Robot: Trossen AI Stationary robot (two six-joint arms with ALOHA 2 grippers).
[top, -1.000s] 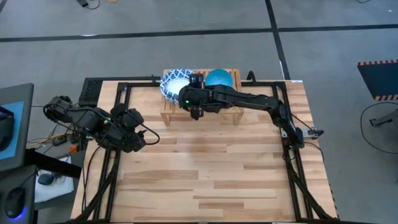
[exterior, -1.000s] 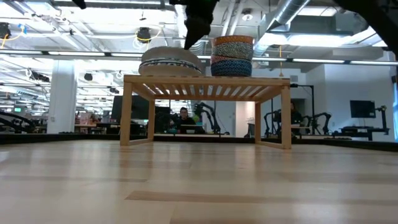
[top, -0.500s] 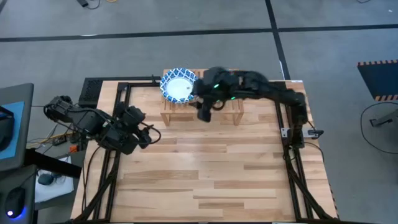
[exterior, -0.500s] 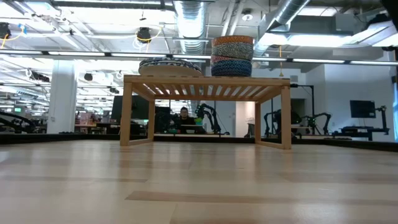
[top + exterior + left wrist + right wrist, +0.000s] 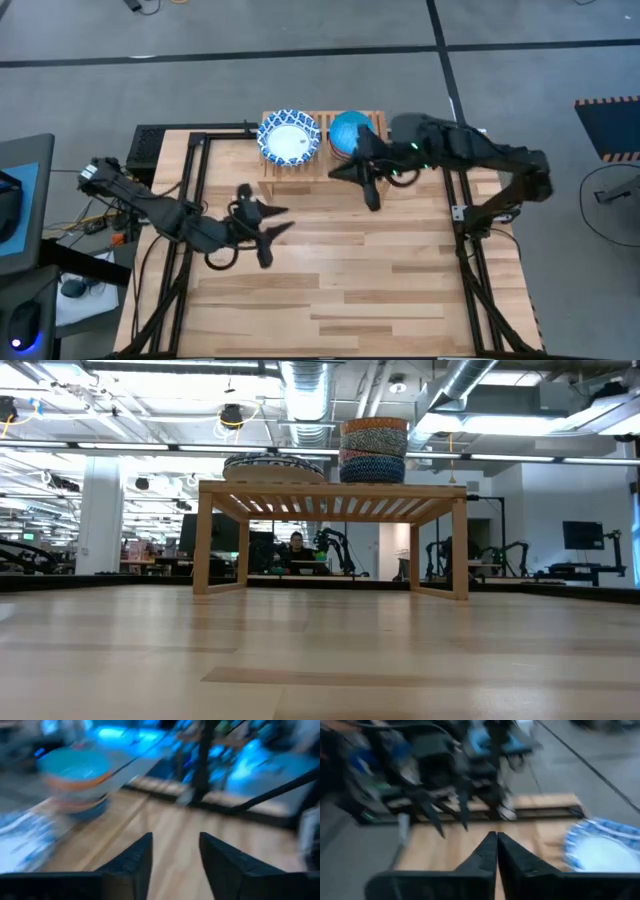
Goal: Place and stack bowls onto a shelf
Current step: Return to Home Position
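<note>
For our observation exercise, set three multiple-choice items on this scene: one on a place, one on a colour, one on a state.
1. Where is the patterned dish relative to the shelf?
A. under it
B. on top of it
C. in front of it

2. Seen from above, the top bowl of the stack is:
A. red
B. yellow
C. bright blue

3. The right gripper has its jaws:
A. shut, holding nothing
B. shut on a bowl
C. wide apart

Answers:
1 B, both the high and low views show it resting on the slats, beside the stack.
2 C, the high view shows a bright blue inside.
3 A, its wrist view shows the jaws meeting with nothing between them.
</note>
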